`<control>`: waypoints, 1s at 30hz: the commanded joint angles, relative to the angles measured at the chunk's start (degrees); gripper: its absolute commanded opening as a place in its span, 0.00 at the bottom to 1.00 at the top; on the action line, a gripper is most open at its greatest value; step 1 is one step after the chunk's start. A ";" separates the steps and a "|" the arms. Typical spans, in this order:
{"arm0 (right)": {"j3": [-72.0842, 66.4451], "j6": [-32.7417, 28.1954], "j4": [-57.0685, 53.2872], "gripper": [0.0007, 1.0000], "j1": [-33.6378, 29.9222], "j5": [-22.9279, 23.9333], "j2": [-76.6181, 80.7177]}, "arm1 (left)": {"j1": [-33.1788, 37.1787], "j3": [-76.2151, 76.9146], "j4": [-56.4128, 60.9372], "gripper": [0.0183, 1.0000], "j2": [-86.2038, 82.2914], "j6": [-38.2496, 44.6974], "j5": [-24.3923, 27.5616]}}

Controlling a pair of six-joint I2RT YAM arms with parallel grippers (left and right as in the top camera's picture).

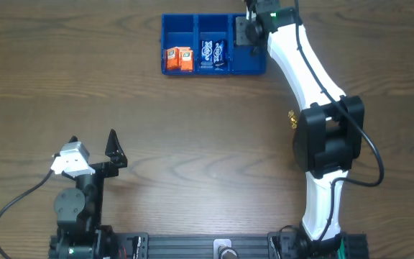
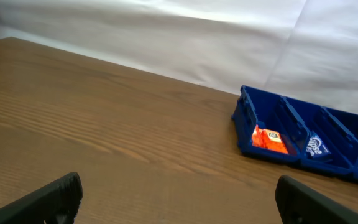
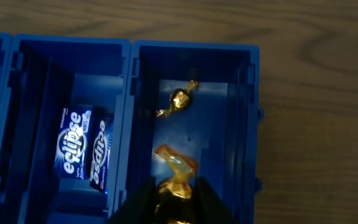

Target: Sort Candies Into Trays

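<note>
Right gripper [image 3: 173, 202]: closed around a gold-wrapped candy [image 3: 176, 169], hanging over the right-hand compartment [image 3: 244, 124] of the blue tray [image 1: 214, 70].
Left gripper [image 2: 179, 202]: fingers spread wide, nothing between them, high over bare table [image 2: 104, 124] and well apart from the tray.
Location of held candy: between the right fingers, above the compartment floor; contact with the floor cannot be confirmed.
Second gold candy [image 3: 179, 99]: lying loose on the floor of the same compartment, farther in, apart from the held one.
Handling, judged: light, with a small firm body inside crinkly foil. The wrapper is likely slick and its twisted ends are limp (a hold on a tail alone would probably slip), so the rounded body is the place to take it, as in the present hold. Breakage risk appears low.
Orientation of held candy: one orange-gold twisted tail sticks out beyond the fingertips; its long axis runs roughly along the compartment's length, toward the loose candy.
Orientation of loose candy: long axis on a diagonal across the floor, one twist at each end.
Neighbouring compartments: blue mint packs [image 3: 82, 146] in the middle, orange candies [image 1: 178, 59] at the left.
</note>
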 commanded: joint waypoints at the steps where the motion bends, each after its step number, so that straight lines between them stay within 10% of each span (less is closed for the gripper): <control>1: 1.14 -0.66 1.38 0.56 -0.09 0.72 0.07 | 0.17 -1.36 -1.99 1.00 -0.37 0.20 -0.28; 7: -1.05 -4.09 -1.81 0.66 -2.08 0.79 -6.80 | 0.17 -1.36 -1.99 1.00 -0.37 0.20 -0.28; 15: -36.89 -3.93 1.07 0.66 -8.04 2.49 -37.13 | 0.17 -1.36 -1.99 1.00 -0.37 0.20 -0.28; 30: -54.55 -4.42 9.88 0.60 -12.37 1.77 -24.35 | 0.17 -1.36 -1.99 1.00 -0.37 0.20 -0.28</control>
